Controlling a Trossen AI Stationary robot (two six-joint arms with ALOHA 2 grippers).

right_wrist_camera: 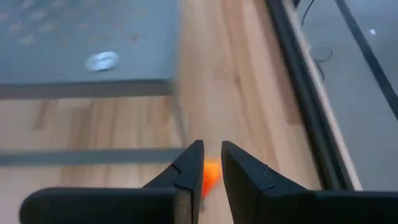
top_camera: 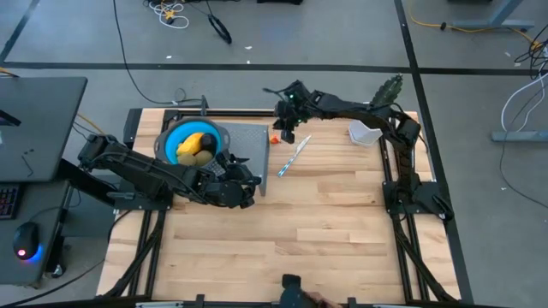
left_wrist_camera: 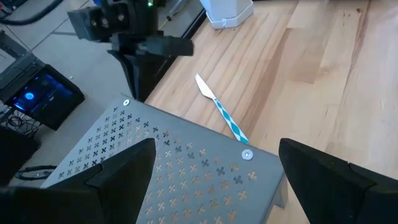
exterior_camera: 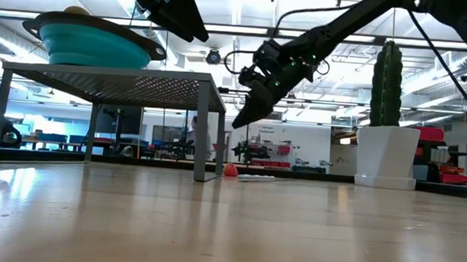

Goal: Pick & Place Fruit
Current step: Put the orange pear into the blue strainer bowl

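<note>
Hovering in the high view, right gripper sits nearest the small orange toy fruit piece beside the grey perforated metal stand. Low view: piece on tabletop. Right wrist: narrow, empty jaws, piece just beyond. Left gripper wide, empty.

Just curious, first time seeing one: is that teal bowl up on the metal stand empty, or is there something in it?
Not empty. The overhead view shows yellow and green fruit lying inside the bowl on the stand.
</note>
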